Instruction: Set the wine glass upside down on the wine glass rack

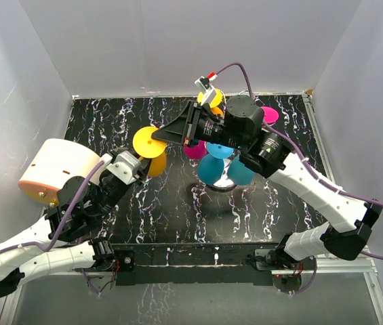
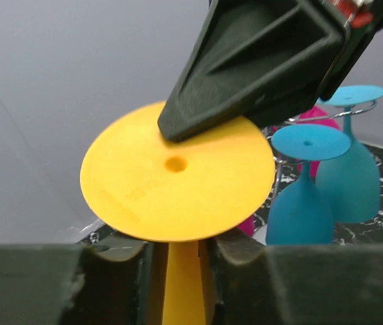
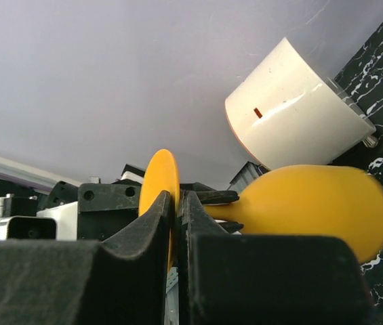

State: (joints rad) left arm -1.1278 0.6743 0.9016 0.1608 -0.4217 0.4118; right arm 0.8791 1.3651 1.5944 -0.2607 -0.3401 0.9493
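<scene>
Between the right jaws: the round foot of the yellow wine glass, seen edge-on. The right gripper is closed flat on both faces of that disc.
Between the left jaws: the stem, just under the foot. The left gripper is opening around it, while the right arm holds the glass.
Long axis of the glass: it runs across the gap of the left jaws and square through the right jaws' faces, with the foot uppermost and tilted. The bowl lies on the far side of the left jaws from the foot.
Height: the glass is in the air above the worktop and touches nothing but the jaws.
Wine glass rack: it stands beyond the foot as seen from the left jaws, and behind the right jaws, under that arm's wrist. Blue glasses already hang on it, foot up.
Nearer arm: the right arm, which reaches out over the rack.
Step in hand: by the look of it, a handover from left to right.
Coming move: the left jaws would need to finish releasing the stem first. The right arm could then draw the foot back toward a free wire loop with the bowl hanging down.
Risk: a pinch on a thin disc may let the glass pivot.
</scene>
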